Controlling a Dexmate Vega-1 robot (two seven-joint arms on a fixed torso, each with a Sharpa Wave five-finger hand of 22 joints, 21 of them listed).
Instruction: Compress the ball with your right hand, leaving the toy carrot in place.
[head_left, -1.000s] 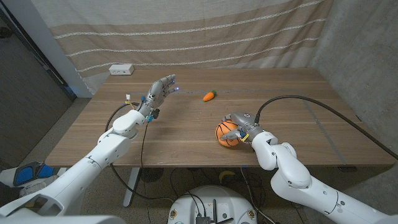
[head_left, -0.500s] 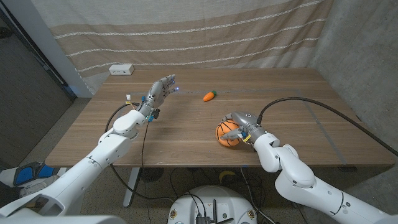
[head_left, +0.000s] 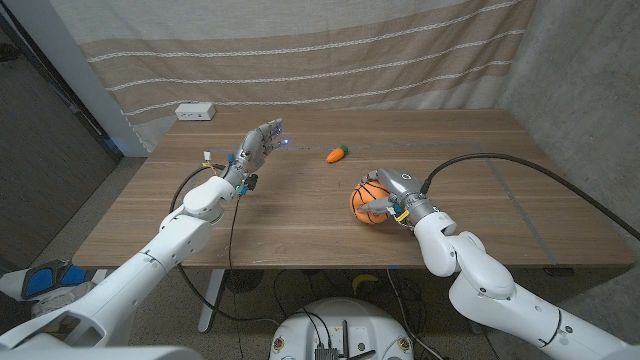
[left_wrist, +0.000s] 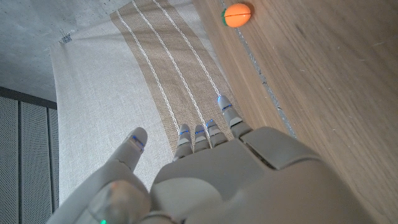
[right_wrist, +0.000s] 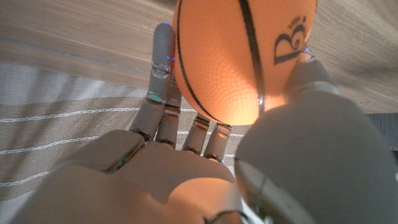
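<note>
An orange ball (head_left: 370, 201) with black basketball lines sits in my right hand (head_left: 393, 196), whose fingers wrap over its top and far side, right of the table's middle. Up close in the right wrist view, the ball (right_wrist: 239, 56) lies between the fingers (right_wrist: 163, 74) and the thumb (right_wrist: 308, 74). The small toy carrot (head_left: 337, 154) lies on the wood beyond the ball, apart from both hands; it shows as an orange blob (left_wrist: 237, 14) in the left wrist view. My left hand (head_left: 258, 146) hovers over the table's left part, fingers spread, holding nothing.
A white power strip (head_left: 195, 112) lies at the table's far left corner. A striped curtain (head_left: 300, 50) hangs behind the wooden table (head_left: 300, 215). A black cable (head_left: 520, 175) arcs over the table's right side.
My right hand has moved slightly farther from the front edge with the ball in its grip. The carrot and my left hand have stayed put.
</note>
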